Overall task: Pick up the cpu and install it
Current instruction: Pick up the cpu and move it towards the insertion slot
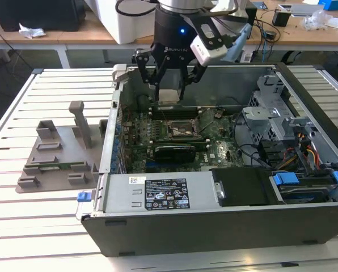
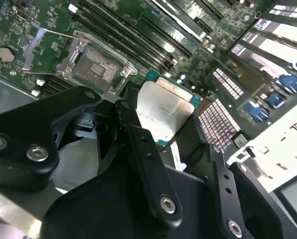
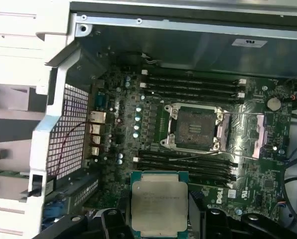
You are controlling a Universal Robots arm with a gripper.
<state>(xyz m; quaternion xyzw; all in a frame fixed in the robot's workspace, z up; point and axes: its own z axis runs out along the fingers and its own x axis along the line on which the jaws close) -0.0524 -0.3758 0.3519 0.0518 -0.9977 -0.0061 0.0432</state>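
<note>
At nine o'clock in the exterior view a grey moulded fixture point(image 1: 58, 153) sits on the slatted table point(image 1: 21, 226), well apart from the work and, I judge, no hazard. The open computer case point(image 1: 214, 232) takes the middle. Toward twelve o'clock of its motherboard point(image 1: 214, 153) the gripper point(image 1: 169, 86) hangs with its fingers pinched on opposite edges of the cpu point(image 1: 169, 97). The chip is in the air with its silvery top up, touching nothing else. The socket point(image 1: 177, 129) lies at six o'clock from the chip, uncovered, its contact field bare in both wrist views. The grip is on thin rims only, so the chip could slip or tip. Set down tilted, turned the wrong way or off-centre, it would likely bend the contacts. The fingers point(image 2: 138, 139) are broad beside the chip in the second wrist view, so they may strike the socket's rim or the memory slots point(image 3: 193, 84) just beside it on the way down. At three o'clock, loose cables point(image 1: 251, 156) and the drive cage point(image 1: 271, 96) stand near enough that a wide swing of the arm could snag them.
</note>
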